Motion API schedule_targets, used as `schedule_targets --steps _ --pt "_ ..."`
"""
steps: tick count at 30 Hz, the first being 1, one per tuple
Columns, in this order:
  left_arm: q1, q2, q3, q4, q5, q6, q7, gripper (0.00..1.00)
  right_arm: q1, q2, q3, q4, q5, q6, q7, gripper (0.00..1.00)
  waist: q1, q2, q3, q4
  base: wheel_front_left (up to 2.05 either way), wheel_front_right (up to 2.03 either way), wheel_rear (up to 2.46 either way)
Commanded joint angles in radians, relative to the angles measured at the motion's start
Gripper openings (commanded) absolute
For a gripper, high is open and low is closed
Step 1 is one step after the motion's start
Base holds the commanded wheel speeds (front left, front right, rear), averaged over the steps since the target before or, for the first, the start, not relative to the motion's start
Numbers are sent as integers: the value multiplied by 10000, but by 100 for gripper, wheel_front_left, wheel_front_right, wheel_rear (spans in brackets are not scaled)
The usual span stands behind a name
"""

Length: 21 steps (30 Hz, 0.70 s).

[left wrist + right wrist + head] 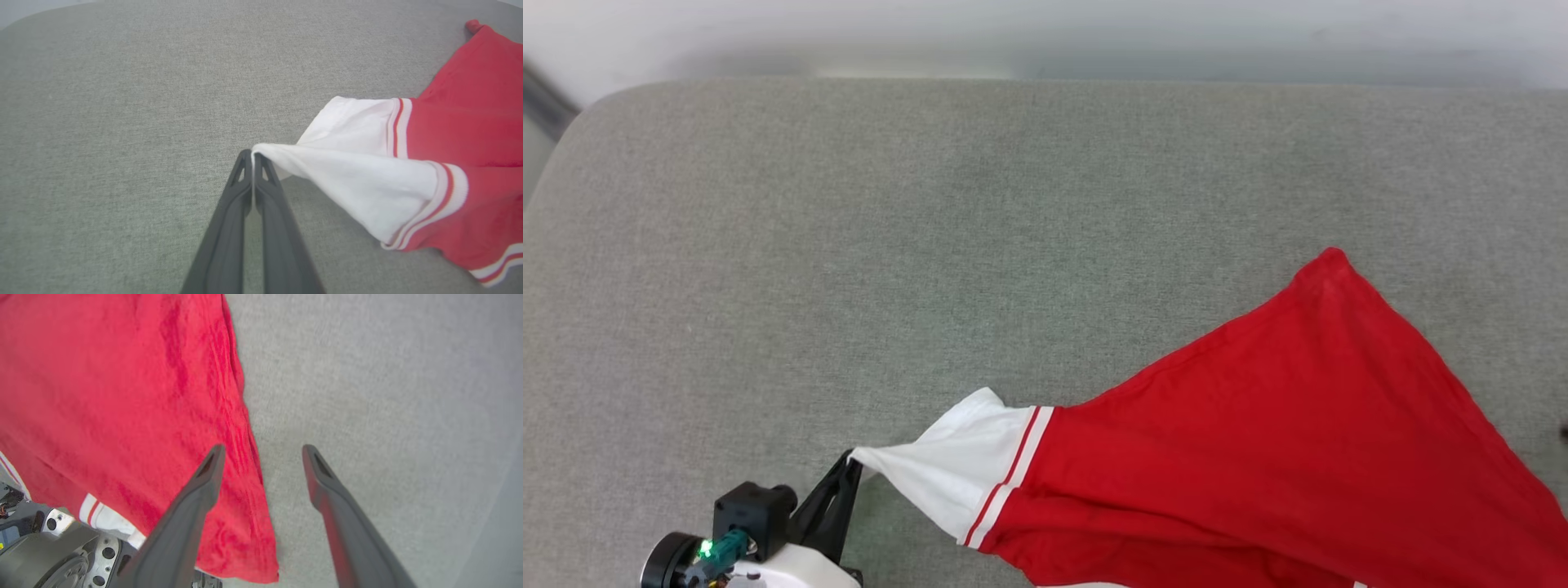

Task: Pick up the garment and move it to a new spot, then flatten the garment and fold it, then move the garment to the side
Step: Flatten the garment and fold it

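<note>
Left wrist view: the garment (449, 134) is pinched at its white tip by the left gripper (253, 157), long axis running toward frame right; the right gripper (263, 449) is spread.

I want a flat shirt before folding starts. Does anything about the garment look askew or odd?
Yes. The garment is askew on the grey surface: the shut left gripper pinches one white sleeve, drawn to a taut point, and the red body fans out diagonally. The right gripper is open at its red edge, holding nothing.

Grey fabric surface (849, 245); pale wall (1045, 33) behind, prob.
</note>
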Motion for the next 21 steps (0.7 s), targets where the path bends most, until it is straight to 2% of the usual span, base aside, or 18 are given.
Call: schedule_targets --steps 1,5,10,16,21 --pt "-187 -9 -10 -54 74 -6 5 0 -513 -95 -235 -269 0 -3 49 100 1 0 128 110 0 0 0" --pt "-545 -98 -71 -152 249 -54 69 0 -1979 -386 -290 -794 -162 -3 582 100 1 0 498 390 0 0 0" --pt "-1059 -314 -195 -207 492 -176 104 0 -4158 -142 773 -756 -608 -3 1763 100 1 0 1083 803 0 0 0" --pt "-1632 -649 -333 -136 731 -323 107 0 -6778 1093 2475 261 -1543 -5 3127 100 1 0 1855 1248 0 0 0" --pt "-2080 -928 -392 -79 932 -440 73 0 -8134 1988 3410 1717 -2235 -3 3615 100 1 0 2458 1592 0 0 0"
